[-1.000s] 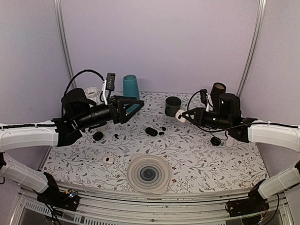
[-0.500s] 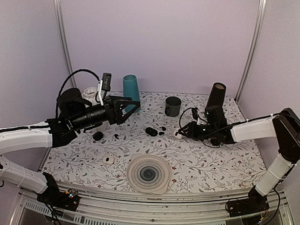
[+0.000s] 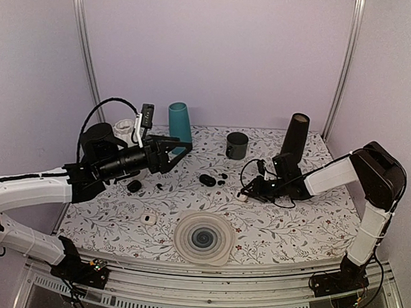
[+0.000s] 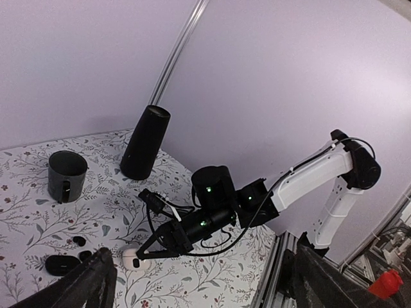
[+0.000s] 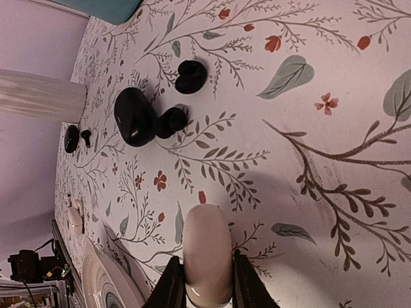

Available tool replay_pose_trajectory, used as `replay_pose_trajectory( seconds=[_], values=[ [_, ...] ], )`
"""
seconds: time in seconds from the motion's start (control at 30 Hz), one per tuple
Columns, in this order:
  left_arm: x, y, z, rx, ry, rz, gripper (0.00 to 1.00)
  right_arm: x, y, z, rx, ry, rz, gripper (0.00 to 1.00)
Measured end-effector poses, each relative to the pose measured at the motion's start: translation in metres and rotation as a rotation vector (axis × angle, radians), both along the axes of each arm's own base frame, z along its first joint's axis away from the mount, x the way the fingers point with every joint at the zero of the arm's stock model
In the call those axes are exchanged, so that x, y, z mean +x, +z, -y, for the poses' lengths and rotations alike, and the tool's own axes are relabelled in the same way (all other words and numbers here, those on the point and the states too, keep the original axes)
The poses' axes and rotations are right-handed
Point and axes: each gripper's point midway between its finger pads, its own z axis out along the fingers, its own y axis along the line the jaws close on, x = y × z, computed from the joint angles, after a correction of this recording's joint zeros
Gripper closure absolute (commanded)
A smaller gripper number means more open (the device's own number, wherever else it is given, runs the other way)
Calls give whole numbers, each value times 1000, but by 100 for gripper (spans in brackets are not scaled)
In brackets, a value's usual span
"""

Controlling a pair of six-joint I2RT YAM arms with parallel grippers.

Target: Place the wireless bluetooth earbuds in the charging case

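Two tiny black earbuds (image 3: 221,182) (image 3: 224,175) lie on the floral tablecloth beside a black oval case (image 3: 206,180). In the right wrist view the earbuds (image 5: 172,121) (image 5: 191,76) sit right of that black case (image 5: 134,117). My right gripper (image 3: 245,191) is shut on a white oval charging case (image 5: 207,231), held low at the cloth, right of the buds. My left gripper (image 3: 175,147) is open and empty, hovering above the table's back left. In its own view the left gripper (image 4: 200,269) looks at the right arm and the white case (image 4: 133,258).
A teal cup (image 3: 180,123), a dark mug (image 3: 237,145) and a tall black cylinder (image 3: 295,133) stand at the back. A ribbed round plate (image 3: 202,238) lies at the front middle. Another black case (image 3: 134,186) and a small white object (image 3: 147,218) lie left.
My right arm has stretched out and come down leftward, bringing the white case from mid-air to the cloth near the buds. The left arm has barely moved.
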Motion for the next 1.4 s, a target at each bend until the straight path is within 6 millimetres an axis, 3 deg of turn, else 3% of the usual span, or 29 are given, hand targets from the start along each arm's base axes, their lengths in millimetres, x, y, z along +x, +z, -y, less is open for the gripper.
replay_pose_trajectory(
  seconds=[0.2,0.4,0.57,0.7,1.03,1.4],
  values=[
    [2,-7,2,14,0,-14,4,2,-1,-2,0,5,-3,67],
    [8,-29,8,63,0,-62,4,3,-2,-2,-25,14,-9,52],
    [15,-44,15,106,0,-101,4,-1,-10,7,-83,10,-26,42],
    [23,-52,22,138,9,-127,5,-1,-5,16,-132,-6,-7,33],
    [54,-92,28,283,106,-226,10,5,40,30,-179,-40,113,16],
    [99,-162,34,552,243,-326,11,-2,121,50,-142,-89,337,9]
  ],
)
